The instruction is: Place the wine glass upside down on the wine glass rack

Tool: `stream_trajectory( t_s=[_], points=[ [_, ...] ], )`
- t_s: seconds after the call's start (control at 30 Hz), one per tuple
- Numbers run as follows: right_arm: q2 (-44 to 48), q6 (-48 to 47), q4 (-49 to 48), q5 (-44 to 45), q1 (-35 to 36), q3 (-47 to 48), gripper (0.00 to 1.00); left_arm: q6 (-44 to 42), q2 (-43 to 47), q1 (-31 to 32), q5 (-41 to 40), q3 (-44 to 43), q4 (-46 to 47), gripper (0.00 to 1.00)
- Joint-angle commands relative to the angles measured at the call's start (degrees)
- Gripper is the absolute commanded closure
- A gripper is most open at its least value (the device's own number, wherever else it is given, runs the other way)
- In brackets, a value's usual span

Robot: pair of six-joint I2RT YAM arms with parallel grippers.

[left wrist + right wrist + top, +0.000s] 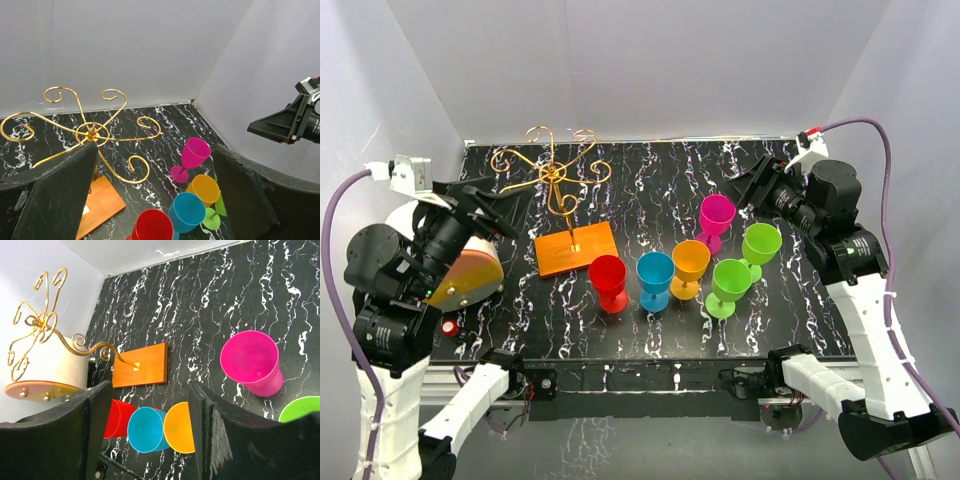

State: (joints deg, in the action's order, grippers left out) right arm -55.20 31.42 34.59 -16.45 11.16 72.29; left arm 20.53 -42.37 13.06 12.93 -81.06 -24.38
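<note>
The left gripper is opened very wide, and between its two dark fingers there is only free space; it holds nothing and touches nothing. It hangs above the left side of the black marble table, just beside the wine glass rack on its left. The right gripper has its jaws also apart, somewhat less wide, and they are empty too. It stays over the far right part of the table, near the magenta wine glass but apart from it. The rack stands in the far left part of the table, its gold curled arms on a thin post that rises from the flat orange base. To the right of this base, six glasses stand upright on their feet, close together. In the near row, from left to right, are the red wine glass, the blue wine glass, the orange wine glass and the near green wine glass. Behind them are the magenta one and, to its right, the far green wine glass.
</note>
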Motion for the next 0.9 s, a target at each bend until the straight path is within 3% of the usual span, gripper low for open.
stream_trajectory(
  t_s=[0.0, 0.3, 0.47, 0.67, 0.87],
  points=[
    [1.0, -1.3, -0.2, 1.9, 0.3, 1.1, 0.4, 0.7, 2.8, -0.5, -0.4, 1.6, -0.1, 0.01],
    [1.4, -7.3, 3.4, 7.5, 0.4, -0.2, 0.39, -2.6, 5.7, -0.6, 2.2, 7.7, 4.6, 0.01],
    [-0.6, -8.0, 4.6, 14.4, 0.3, -3.0, 0.43, -0.9, 4.7, -0.6, -1.1, 9.9, 6.6, 0.01],
    [-10.7, -8.6, 6.8, 18.1, 0.4, -0.6, 0.45, -3.5, 1.1, -0.6, -2.2, 10.0, 4.9, 0.01],
    [-23.5, -14.5, 12.0, 20.1, 2.1, 7.2, 0.54, -3.5, 0.2, -0.6, 4.4, 9.8, 8.6, 0.01]
  ],
)
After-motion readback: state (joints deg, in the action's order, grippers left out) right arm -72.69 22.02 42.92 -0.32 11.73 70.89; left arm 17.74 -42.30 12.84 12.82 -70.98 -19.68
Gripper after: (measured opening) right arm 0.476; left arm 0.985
